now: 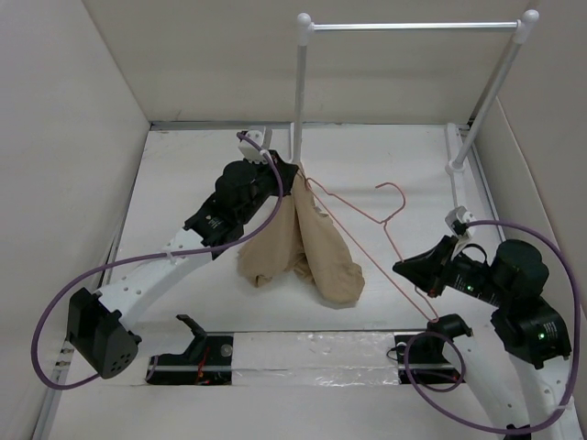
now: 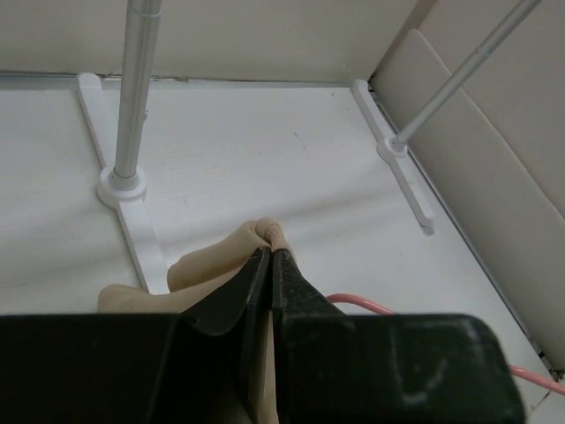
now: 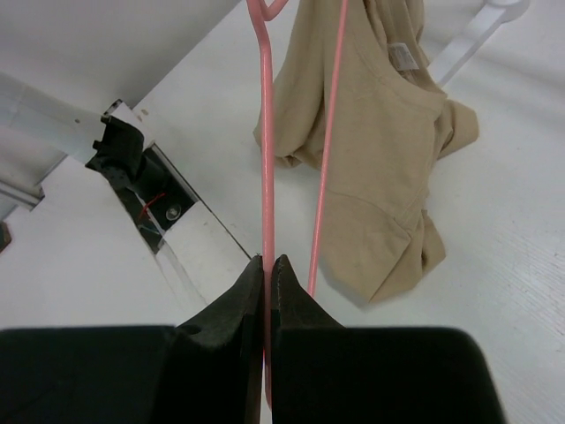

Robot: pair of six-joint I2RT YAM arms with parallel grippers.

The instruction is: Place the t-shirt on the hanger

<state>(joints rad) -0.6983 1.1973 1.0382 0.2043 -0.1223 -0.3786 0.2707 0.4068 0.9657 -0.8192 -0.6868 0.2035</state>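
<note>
The tan t-shirt (image 1: 316, 252) hangs bunched from my left gripper (image 1: 290, 180), which is shut on a fold of its upper edge; its lower part rests on the table. In the left wrist view the fabric (image 2: 216, 261) bulges out past the closed fingertips (image 2: 269, 253). The pink wire hanger (image 1: 367, 240) runs slanted from the shirt's top to the front right, hook (image 1: 394, 194) up. My right gripper (image 1: 405, 267) is shut on one wire (image 3: 267, 132); a second wire lies across the shirt (image 3: 380, 150).
The tall white-and-metal rack (image 1: 413, 26) stands at the back, its left post (image 2: 137, 97) just beyond the left gripper and its right foot (image 2: 402, 168) by the right wall. White walls close in three sides. A taped strip with black mounts (image 1: 303, 353) runs along the front.
</note>
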